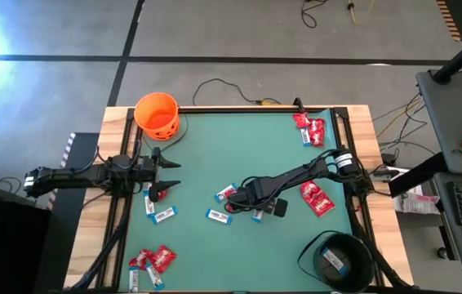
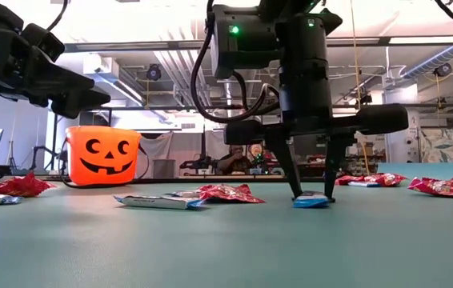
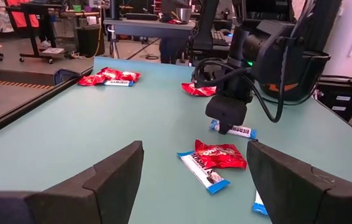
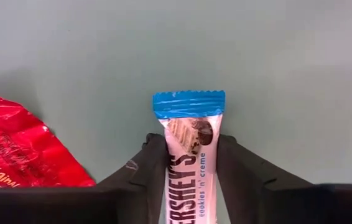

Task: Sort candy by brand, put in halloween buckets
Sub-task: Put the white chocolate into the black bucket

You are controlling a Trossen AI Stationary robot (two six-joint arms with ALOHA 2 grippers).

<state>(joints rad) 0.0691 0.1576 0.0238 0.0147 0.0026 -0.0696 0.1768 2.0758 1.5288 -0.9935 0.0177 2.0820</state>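
Your right gripper [image 2: 310, 198] pinches a blue-and-white bar [image 4: 189, 155] on the table's middle. One bar lies in the black bucket [image 1: 341, 260] at 5 o'clock. The orange bucket [image 1: 157, 114] at 11 o'clock looks empty. Lots of candy waits. Your left gripper [image 1: 168, 174] hangs open.

Green-topped table [image 1: 215, 155]: scattered candy [image 1: 153, 260], orange bucket [image 1: 157, 114] at far edge, black bucket [image 1: 339, 260] at near edge.
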